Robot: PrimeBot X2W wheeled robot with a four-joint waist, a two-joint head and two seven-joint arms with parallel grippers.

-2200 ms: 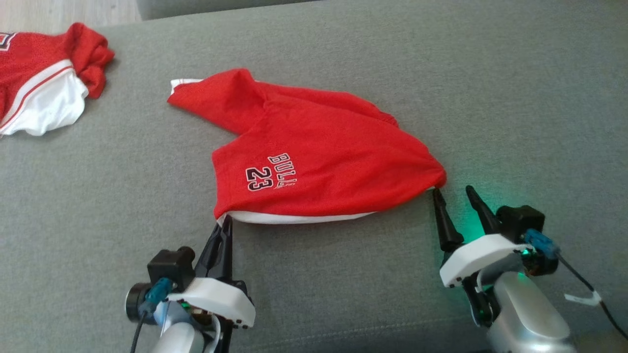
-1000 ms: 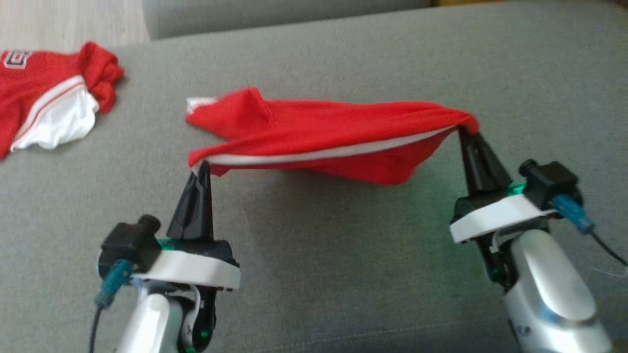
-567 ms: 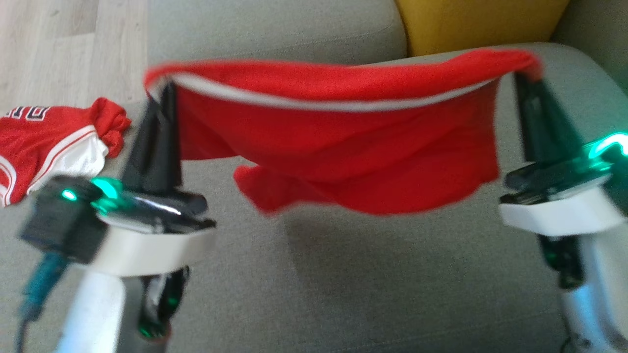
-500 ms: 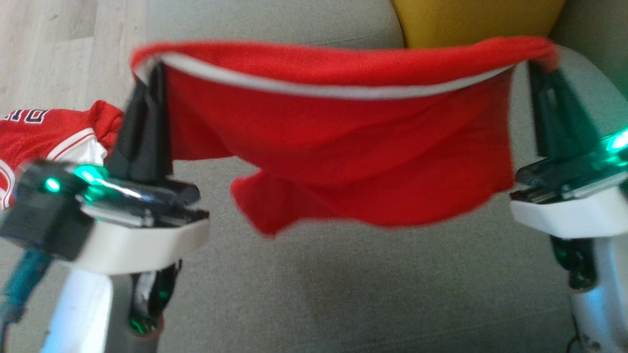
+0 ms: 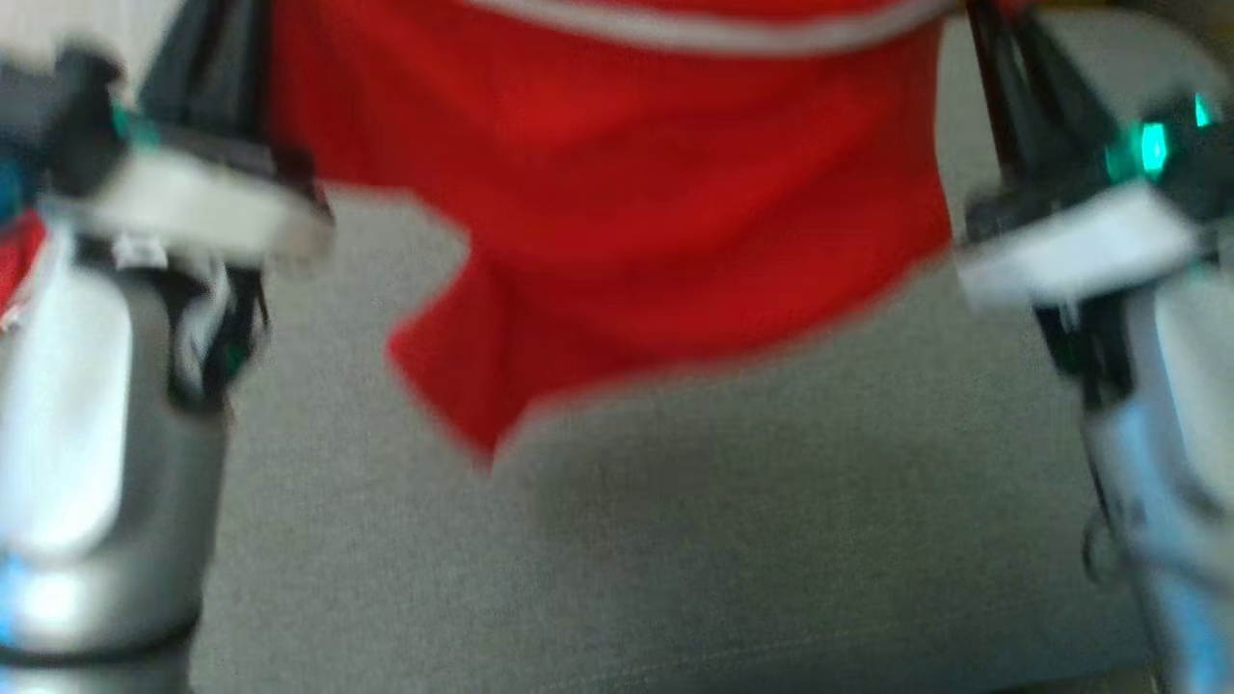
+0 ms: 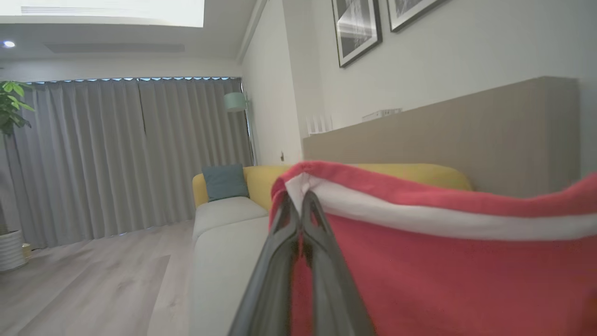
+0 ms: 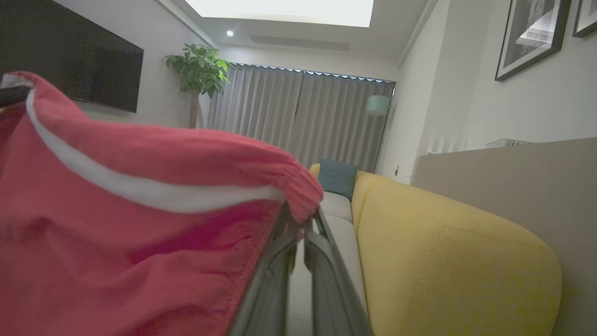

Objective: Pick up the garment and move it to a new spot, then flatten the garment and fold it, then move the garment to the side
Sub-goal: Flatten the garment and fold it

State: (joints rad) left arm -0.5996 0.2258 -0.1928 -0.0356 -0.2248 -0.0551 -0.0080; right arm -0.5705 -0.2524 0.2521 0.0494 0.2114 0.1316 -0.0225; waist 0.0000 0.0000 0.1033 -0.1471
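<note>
Above the sofa seat [image 5: 733, 559], our left gripper [image 6: 300, 199] and right gripper [image 7: 304, 220] each pinch a top corner of the hanging garment [image 5: 617, 193] (white band [image 5: 713, 34] uppermost). We should carry it level and taut.

The head camera is looking down, close, at the sofa [image 5: 675, 578]; both wrist cameras are facing along it, sharing the garment [image 5: 627, 193].
</note>
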